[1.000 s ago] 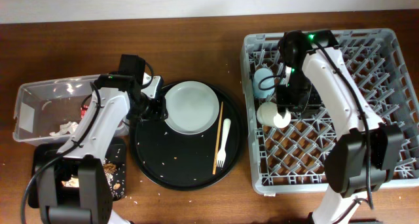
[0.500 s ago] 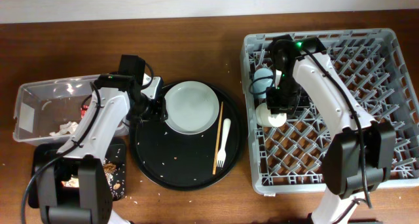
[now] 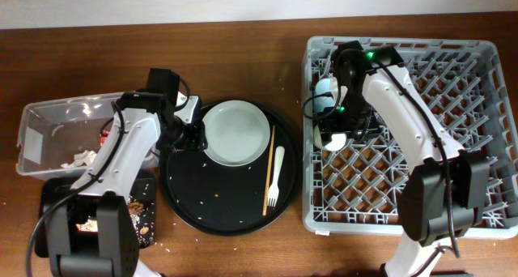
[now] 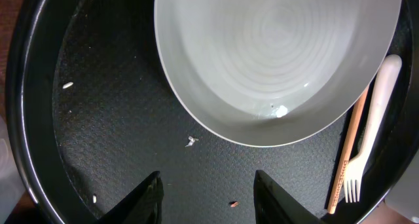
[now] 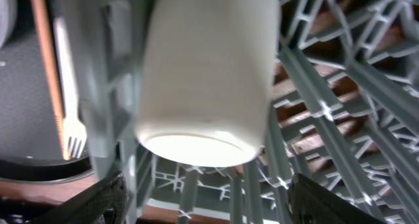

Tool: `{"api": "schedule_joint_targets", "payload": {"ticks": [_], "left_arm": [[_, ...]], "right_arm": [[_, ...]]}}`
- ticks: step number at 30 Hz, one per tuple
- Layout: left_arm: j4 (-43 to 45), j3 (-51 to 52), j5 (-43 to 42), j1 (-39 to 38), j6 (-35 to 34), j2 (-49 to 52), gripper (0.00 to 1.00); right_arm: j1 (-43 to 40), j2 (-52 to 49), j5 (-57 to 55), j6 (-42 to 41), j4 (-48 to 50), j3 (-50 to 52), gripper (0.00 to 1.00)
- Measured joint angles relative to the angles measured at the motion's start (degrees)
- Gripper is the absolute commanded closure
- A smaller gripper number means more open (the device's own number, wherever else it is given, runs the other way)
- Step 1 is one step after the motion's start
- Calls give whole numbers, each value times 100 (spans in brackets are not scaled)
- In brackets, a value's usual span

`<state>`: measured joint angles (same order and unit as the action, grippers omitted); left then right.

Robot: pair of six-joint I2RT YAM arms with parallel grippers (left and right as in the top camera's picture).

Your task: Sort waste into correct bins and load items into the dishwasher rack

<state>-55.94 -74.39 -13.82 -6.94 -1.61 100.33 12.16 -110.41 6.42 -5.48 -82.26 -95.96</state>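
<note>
the right end effector (image 5: 208, 191) hangs over the left side of the dishwasher rack (image 3: 453, 147) with its jaws wide. the cream cup (image 5: 206, 67) sits between them among the pegs, and neither finger looks to touch it, so i judge it is set down, not held. the light blue cup (image 3: 324, 91) stands just beyond it on the far side.

the left end effector (image 4: 208, 194) hovers low over the round black tray (image 4: 118, 139), jaws at a middling gap with nothing between them. the plate (image 4: 275, 54) lies flat just right of it, its rim just ahead of the fingertips, so the left arm is clearly nearer to the plate, while the rack is well off to the right.

the chopsticks (image 3: 269, 168) and fork (image 3: 277, 173) lie side by side at the plate's right, long axes running near to far, tines toward the near edge. they lie between the two arms, on the tray's right side nearer the rack.
</note>
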Motion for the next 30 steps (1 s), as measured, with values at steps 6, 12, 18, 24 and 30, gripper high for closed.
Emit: {"api": "schedule_joint_targets", "payload": {"ticks": [6,12,18,24,30], "left_arm": [[2,0,0,0,0,0,56],[-17,0,0,0,0,0,56],[-26,4,2,0,0,0,56],[-24,4,2,0,0,0,56],[-33,4,22,0,0,0,56]], "right_arm": [[79,570,643,74,153,-2,23],[914,608,129,-741,1064,4,30],[1403,612,-815,-1532,2354,1110,53],[1364,610,-1169,-1622,2354,1305,96],[1414,612,-1285,-1764,2031,1283,96]]}}
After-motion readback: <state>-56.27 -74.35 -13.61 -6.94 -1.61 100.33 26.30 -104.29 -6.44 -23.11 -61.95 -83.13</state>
